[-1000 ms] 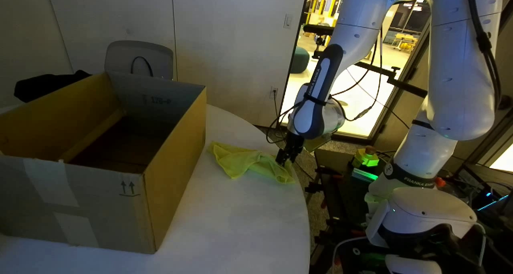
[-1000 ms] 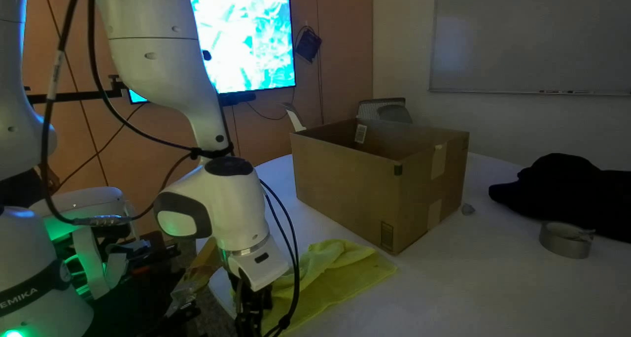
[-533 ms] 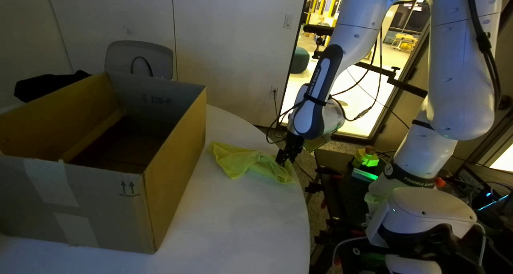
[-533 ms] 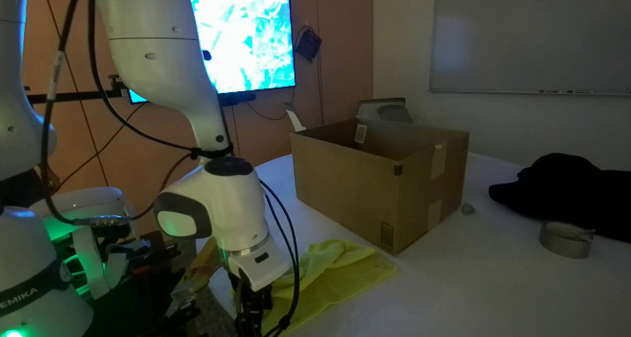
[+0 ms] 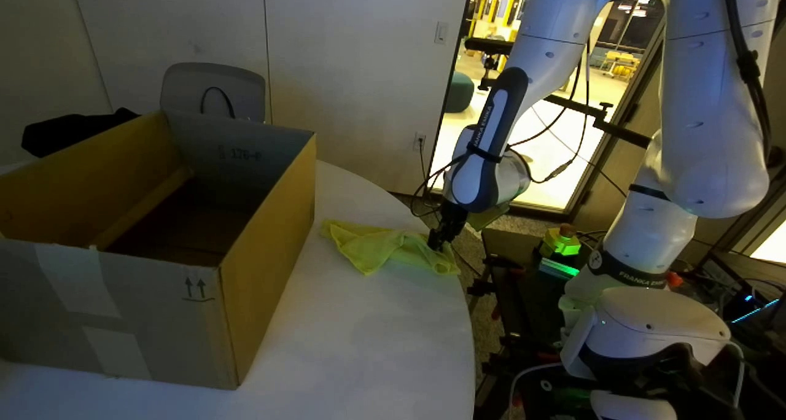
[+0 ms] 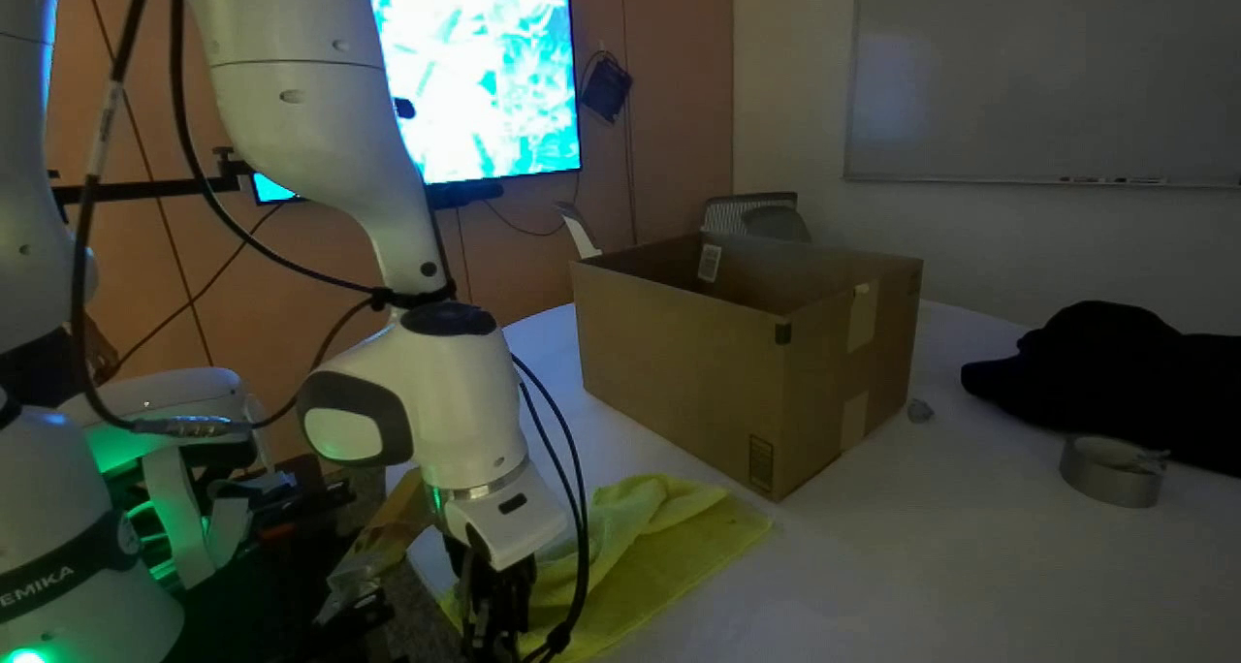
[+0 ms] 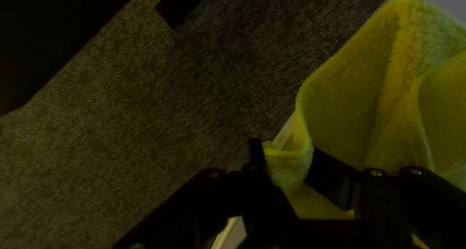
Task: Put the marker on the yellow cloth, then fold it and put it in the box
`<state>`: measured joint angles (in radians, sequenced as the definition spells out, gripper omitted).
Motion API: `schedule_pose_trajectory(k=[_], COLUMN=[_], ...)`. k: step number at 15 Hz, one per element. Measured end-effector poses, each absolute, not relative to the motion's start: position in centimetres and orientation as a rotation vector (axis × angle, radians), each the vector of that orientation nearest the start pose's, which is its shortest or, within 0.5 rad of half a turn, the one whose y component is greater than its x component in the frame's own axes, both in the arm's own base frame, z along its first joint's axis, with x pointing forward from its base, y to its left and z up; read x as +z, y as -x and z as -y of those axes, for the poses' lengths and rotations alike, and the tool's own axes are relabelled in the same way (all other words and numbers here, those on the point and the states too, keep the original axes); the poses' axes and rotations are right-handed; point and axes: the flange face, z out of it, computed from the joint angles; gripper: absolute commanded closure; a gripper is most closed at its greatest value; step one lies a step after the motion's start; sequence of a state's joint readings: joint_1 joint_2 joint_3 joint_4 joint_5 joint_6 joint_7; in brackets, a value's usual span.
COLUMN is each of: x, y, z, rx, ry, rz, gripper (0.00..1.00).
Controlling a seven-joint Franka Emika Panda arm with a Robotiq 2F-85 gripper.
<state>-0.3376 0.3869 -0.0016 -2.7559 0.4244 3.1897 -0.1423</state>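
The yellow cloth (image 5: pixel 374 248) lies creased and partly folded over on the table beside the box (image 5: pixel 270 254). In the wrist view, my gripper (image 7: pixel 285 150) has a raised fold of the yellow cloth (image 7: pixel 346 110) between its fingers. The fold spans the gap and appears to touch both sides. Its fingers stand apart, and how firmly they press cannot be told. Low at the cloth's end by the table edge, the gripper (image 5: pixel 437 241) also shows in an exterior view. The box (image 6: pixel 679 363) stands upright with its top uncovered. The marker is hidden or out of view.
The round white table (image 5: pixel 368 346) ends just beside the gripper, with carpet (image 7: pixel 145 132) below. A dark bench (image 5: pixel 522 309) with clamps adjoins it. Beyond the box lie a tape roll (image 6: pixel 1110 474), a small grey lump (image 6: pixel 920 411) and a black bundle (image 6: pixel 1105 382).
Over the last half second my gripper has shifted slightly toward the table edge. The cloth's near end has been dragged a little with it, and its creases changed. The box stayed put.
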Motion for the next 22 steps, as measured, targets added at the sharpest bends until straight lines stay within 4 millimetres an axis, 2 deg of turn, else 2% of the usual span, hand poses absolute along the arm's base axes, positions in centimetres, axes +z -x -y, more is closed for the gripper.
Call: schedule_pose_trajectory(k=[2,5,6,13,20,22], x=[10.9,11.5,12.1,16.4,18.8,19.5], y=[-32.7,-33.0,-33.7,-38.8,-42.6,-43.1], z=[16.0,16.0,15.6,10.7,7.3,5.8], rx=[-0.047,-0.032,-0.048,-0.208,-0.334,-0.366], ry=[3.024,3.049,3.063,3.14,3.168,3.159], rz=[-0.965,-0.935,-0.902,-0.62,-0.476,-0.455], gripper=[0.97,0.94,0.94,0.93,0.93,0.93])
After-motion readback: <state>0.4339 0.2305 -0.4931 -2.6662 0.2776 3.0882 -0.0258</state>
